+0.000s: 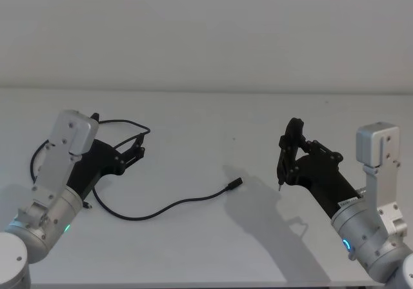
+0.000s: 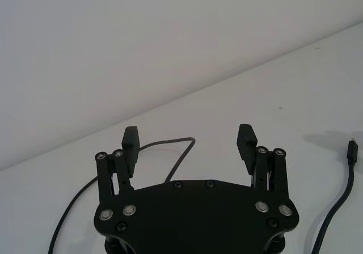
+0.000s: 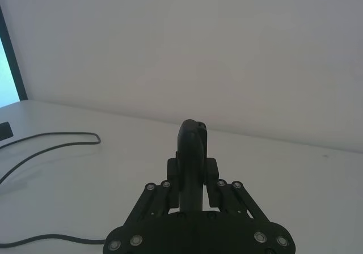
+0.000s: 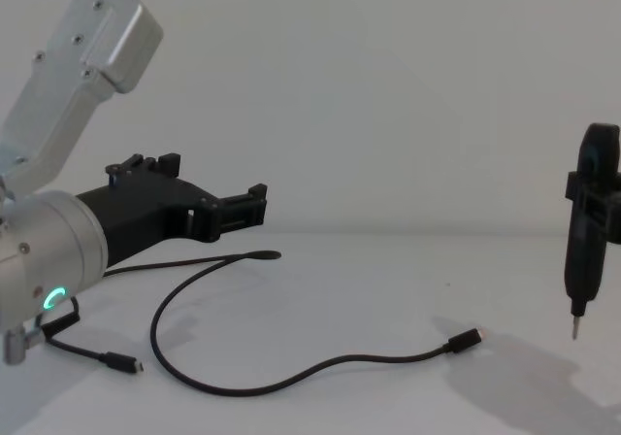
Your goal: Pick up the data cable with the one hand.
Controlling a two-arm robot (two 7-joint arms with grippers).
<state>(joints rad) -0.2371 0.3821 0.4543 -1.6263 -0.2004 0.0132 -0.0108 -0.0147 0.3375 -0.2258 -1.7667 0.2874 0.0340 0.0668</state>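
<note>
L gripper: left gripper (image 1: 138, 146) hovers above the table (image 1: 213, 115) at its left side, jaws spread wide, nothing betw. them.
Cable pos.: data cable (image 1: 181, 203) lies flat on the table. It loops round behind and under the L arm, then runs out toward the table's middle.
Key relation: in the L wrist view a sharp bend (image 2: 190, 142) of the cable sits just ahead of the open jaws, betw. the two fingers and lower than them. Judged: a short reach fwd and down should bracket it.
Long axis: the free run curves from beside the L arm toward the R side, and its plug (image 1: 235, 184) points at the R arm.
Nearer arm: L, by far.
R gripper: right gripper (image 1: 287, 157) is well apart from the cable, clamped on a narrow black tool (image 4: 582, 250) held upright, tip down, off the table.
</note>
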